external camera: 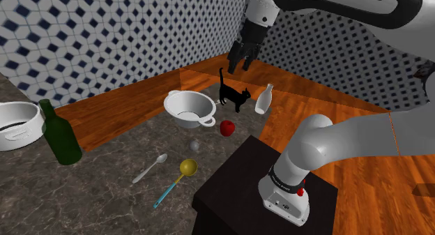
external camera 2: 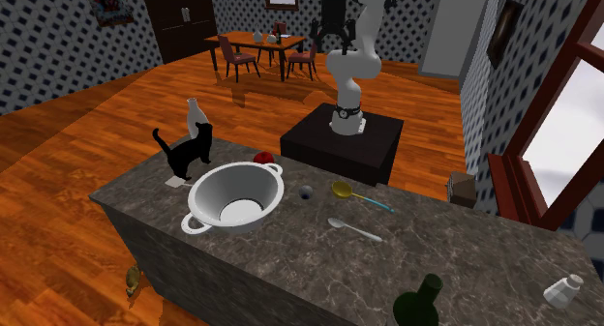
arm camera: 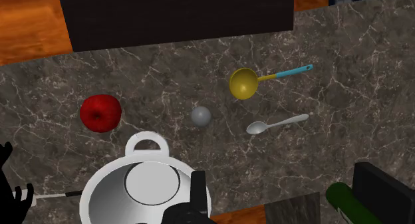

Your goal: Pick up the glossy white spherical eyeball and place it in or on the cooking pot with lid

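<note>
The eyeball [external camera: 194,146] [external camera 2: 306,192] [arm camera: 201,115] is a small pale grey-white ball. It lies on the dark marble counter [external camera: 104,192] between a red apple and a yellow ladle. A white two-handled pot [external camera: 188,106] [external camera 2: 235,195] [arm camera: 146,189] stands open beside it, near a black cat figure. Another white round pot [external camera: 17,124] sits at the shoulder view's far left. I cannot tell which one has a lid. My gripper [external camera: 240,65] [external camera 2: 330,32] [arm camera: 286,203] hangs open and holds nothing, high above the counter, over the two-handled pot's side.
On the counter are a red apple [external camera: 227,127] [arm camera: 100,113], a yellow ladle with a blue handle [external camera: 187,169] [arm camera: 243,83], a silver spoon [external camera: 150,169] [arm camera: 276,125], a green bottle [external camera: 60,134], a black cat figure [external camera: 232,92] and a white bottle [external camera: 264,99]. The black stand [external camera: 265,192] borders the counter.
</note>
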